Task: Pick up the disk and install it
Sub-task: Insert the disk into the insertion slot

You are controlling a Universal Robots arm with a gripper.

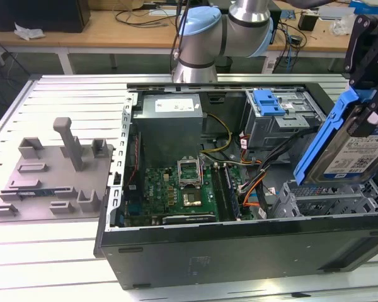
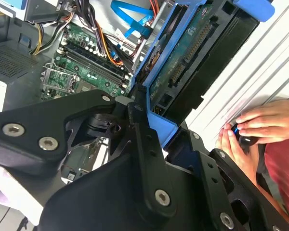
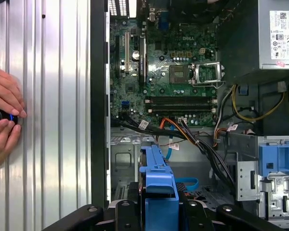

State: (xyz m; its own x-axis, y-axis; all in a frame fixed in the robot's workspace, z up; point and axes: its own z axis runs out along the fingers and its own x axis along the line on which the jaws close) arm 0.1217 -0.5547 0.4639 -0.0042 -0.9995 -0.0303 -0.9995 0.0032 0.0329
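Exterior view: black two-fingered hand on the grey-and-blue arm is closed on the blue plastic carrier frame of the flat silver metal disk. The disk is lifted and steeply tilted, its white-and-blue label side showing. It hangs over the silver drive bay at the exterior view's right end of the open black computer case. Cannot tell whether its lower corner touches the bay.

The case lies on its side on the slatted metal surface. A grey moulded fixture plate lies on the surface, just beside the case at the exterior view's left.

Second wrist view: the disk's underside, with a green circuit board.

First wrist view: the disk edge-on, a narrow blue strip below the green motherboard in the picture.

Both wrist views: a person's fingers around a small dark object, resting on the surface outside the case.
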